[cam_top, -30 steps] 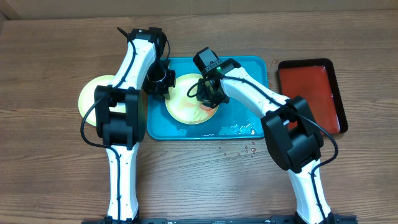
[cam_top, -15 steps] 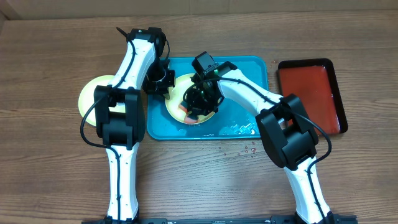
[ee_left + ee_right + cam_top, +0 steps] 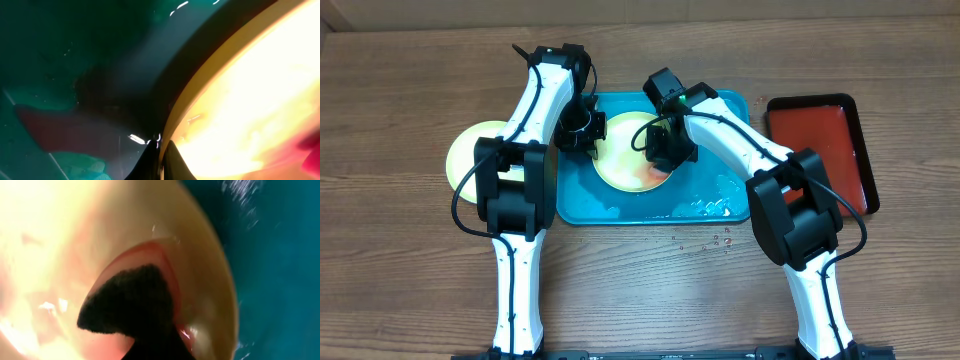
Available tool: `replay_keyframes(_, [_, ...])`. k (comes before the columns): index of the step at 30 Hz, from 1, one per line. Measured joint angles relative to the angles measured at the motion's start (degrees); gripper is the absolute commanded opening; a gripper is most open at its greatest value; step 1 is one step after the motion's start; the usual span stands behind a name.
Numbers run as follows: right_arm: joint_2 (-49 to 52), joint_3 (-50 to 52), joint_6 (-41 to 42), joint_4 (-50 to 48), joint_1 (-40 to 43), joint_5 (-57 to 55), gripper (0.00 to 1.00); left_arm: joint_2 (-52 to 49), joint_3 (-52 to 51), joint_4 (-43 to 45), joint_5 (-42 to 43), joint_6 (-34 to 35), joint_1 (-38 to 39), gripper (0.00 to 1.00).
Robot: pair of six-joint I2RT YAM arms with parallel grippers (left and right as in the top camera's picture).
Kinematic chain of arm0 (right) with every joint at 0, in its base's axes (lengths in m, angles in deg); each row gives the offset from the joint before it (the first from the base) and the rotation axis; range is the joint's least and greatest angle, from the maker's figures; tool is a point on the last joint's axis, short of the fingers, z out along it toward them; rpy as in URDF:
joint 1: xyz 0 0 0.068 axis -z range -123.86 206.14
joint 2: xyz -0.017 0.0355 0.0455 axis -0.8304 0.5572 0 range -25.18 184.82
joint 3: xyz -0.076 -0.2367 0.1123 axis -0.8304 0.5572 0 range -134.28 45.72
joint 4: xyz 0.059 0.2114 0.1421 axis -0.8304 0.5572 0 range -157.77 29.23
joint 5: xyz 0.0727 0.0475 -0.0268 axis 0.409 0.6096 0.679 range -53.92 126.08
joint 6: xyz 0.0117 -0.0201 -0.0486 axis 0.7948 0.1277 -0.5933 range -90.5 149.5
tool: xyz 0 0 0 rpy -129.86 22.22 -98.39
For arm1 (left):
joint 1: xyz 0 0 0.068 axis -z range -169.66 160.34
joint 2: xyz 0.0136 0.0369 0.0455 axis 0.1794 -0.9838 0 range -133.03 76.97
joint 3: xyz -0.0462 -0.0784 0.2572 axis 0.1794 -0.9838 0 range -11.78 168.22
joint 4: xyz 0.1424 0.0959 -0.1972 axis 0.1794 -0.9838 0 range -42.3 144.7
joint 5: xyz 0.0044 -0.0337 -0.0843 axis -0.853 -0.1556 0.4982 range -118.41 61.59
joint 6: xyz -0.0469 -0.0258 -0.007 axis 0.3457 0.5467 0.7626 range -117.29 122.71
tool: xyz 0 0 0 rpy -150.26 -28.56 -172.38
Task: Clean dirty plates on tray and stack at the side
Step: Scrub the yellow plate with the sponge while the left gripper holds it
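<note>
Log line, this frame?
left fingers: pinch rim of pale yellow-green round plastic plate | right fingers: press dark sponge on it | base: turquoise-blue plastic tray

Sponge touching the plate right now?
Touching. Right wrist view: the sponge sits flat on the plate, with red sauce ridged along its edge.

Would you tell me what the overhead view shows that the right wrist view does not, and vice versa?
Only overhead: the red rectangular tray with dark rim, a second yellow-green round plate on the wooden table. Only right wrist: a dark fuzzy scrubbing pad. Both: the red-smeared pale yellow round plastic plate on the turquoise plastic tray.
</note>
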Motion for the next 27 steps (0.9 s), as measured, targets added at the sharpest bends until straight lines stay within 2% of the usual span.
replay_keyframes(7, [0.8, 0.0, 2.6, -6.2, -0.4, -2.5, 0.04, 0.0, 0.0, 0.1, -0.1, 0.0, 0.0, 0.04])
replay_keyframes(15, [2.3, -0.5, -0.5, -10.8, -0.8, 9.8, 0.04, 0.0, 0.0, 0.2, -0.1, 0.0, 0.0, 0.04])
replay_keyframes(21, [2.8, -0.5, -1.4, -7.8, -3.8, 17.7, 0.04, 0.0, 0.0, 0.2, -0.1, 0.0, 0.0, 0.04])
replay_keyframes(27, [2.8, -1.1, -1.4, -1.5, -3.1, 18.3, 0.04, 0.0, 0.0, 0.2, -0.1, 0.0, 0.0, 0.04])
